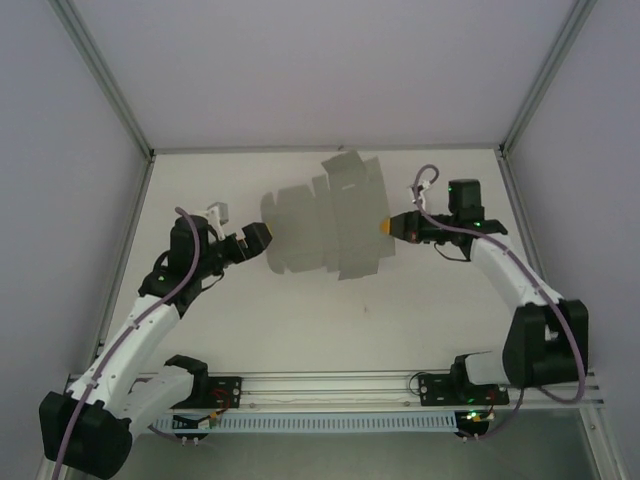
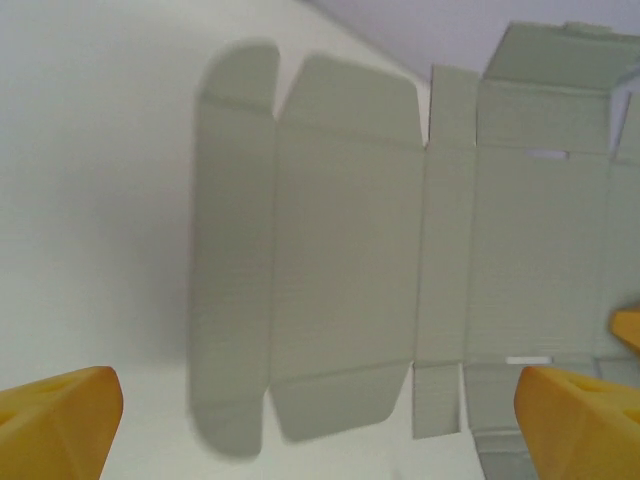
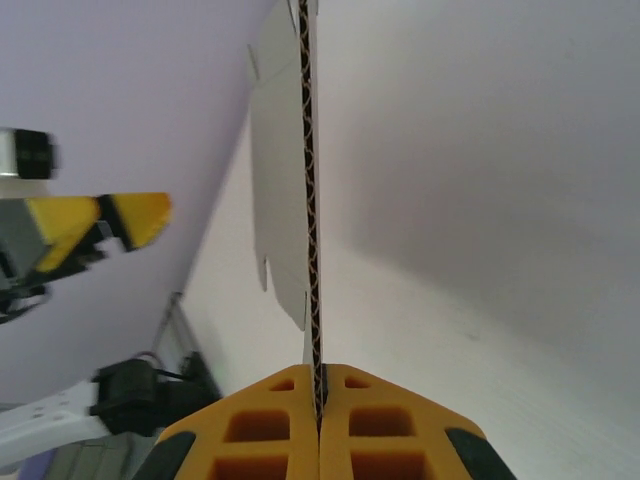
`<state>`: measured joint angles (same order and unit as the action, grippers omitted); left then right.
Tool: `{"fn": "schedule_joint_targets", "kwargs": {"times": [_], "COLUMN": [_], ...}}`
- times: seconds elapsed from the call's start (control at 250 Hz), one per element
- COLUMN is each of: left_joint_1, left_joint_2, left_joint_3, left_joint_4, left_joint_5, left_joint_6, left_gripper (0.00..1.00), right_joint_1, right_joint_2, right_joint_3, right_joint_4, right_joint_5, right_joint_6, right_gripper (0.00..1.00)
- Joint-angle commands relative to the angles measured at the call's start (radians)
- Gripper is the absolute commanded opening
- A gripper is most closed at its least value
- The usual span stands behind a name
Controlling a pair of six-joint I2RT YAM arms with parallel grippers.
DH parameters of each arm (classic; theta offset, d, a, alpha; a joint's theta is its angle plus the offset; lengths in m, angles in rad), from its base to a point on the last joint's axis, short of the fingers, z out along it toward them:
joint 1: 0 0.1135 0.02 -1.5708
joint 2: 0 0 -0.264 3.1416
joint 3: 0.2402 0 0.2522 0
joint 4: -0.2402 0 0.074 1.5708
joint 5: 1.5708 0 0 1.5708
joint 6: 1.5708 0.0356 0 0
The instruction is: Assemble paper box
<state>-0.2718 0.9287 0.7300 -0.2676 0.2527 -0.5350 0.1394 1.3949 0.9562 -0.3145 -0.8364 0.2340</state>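
Note:
The paper box (image 1: 352,215) is a flat grey die-cut sheet with flaps and tabs, held up off the table. My right gripper (image 1: 388,227) is shut on its right edge. In the right wrist view the sheet (image 3: 312,200) runs edge-on, its corrugated edge pinched between the yellow fingers (image 3: 270,430). My left gripper (image 1: 262,238) stands open just off the sheet's left side. In the left wrist view the sheet (image 2: 350,260) faces the camera, with the yellow fingertips (image 2: 60,415) wide apart at the bottom corners and nothing between them.
The sheet throws a dark shadow (image 1: 292,228) on the white table (image 1: 300,320). Grey walls close the left, right and back sides. A metal rail (image 1: 330,385) with both arm bases runs along the near edge.

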Motion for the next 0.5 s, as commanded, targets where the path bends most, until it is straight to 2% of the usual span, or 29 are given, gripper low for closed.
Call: {"fn": "schedule_joint_targets", "kwargs": {"times": [0.0,0.032,0.044,0.156,0.495], "left_joint_1": [0.004,0.004,0.004,0.004,0.005], "left_joint_2": [0.012,0.018,0.020,0.040,0.128], "left_joint_3": [-0.007,-0.007,-0.007,-0.009,0.040], "left_joint_4": [-0.143,-0.145,-0.145,-0.128,-0.059], "left_joint_5": [-0.146,-0.148,-0.148,-0.141,-0.036], "left_joint_6": [0.051,0.052,0.053,0.057,0.066], "left_gripper": [1.00,1.00,1.00,1.00,1.00], "right_joint_1": [0.042,0.067,0.076,0.169,0.376], "right_joint_2": [0.056,0.069,0.071,0.105,0.135], "right_joint_3": [0.046,0.054,0.057,0.075,-0.020], "right_joint_4": [-0.101,-0.102,-0.102,-0.067,0.305], "right_joint_5": [0.183,0.267,0.301,0.572,1.010], "right_joint_6": [-0.176,-0.174,-0.231,-0.372,-0.805], "right_gripper": [0.00,0.00,0.00,0.00,0.02]}}
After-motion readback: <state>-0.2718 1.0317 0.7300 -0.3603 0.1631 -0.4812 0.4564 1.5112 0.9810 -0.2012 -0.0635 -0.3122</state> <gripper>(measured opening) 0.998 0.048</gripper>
